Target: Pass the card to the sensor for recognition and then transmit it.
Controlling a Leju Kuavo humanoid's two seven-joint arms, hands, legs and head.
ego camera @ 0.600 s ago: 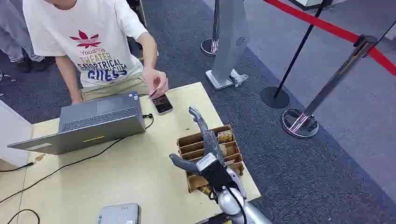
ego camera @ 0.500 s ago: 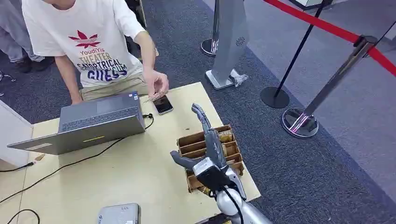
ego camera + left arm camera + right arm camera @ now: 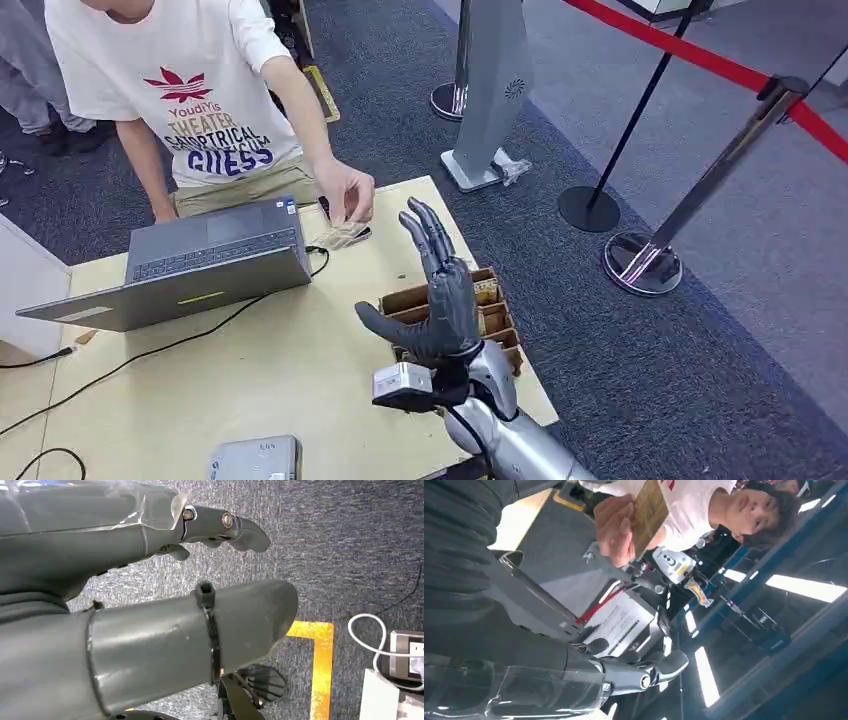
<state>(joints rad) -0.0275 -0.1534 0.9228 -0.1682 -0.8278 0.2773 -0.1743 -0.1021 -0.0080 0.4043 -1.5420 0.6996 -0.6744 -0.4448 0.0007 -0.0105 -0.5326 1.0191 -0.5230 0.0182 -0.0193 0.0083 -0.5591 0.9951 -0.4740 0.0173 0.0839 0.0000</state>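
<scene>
Right hand (image 3: pixel 440 300) raised over the cardboard tray (image 3: pixel 497 325), fingers spread, holding nothing; person's hand (image 3: pixel 345 190) holds the card (image 3: pixel 338 236); left hand (image 3: pixel 150 605) empty, fingers apart

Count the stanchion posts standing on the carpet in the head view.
3. One post stands behind the grey kiosk, one dark post to its right, and one chrome post nearest the table. Others may stand beyond the frame.

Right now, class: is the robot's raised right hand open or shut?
Open: the right hand is raised above the brown cardboard tray, fingers spread, holding nothing.
</scene>
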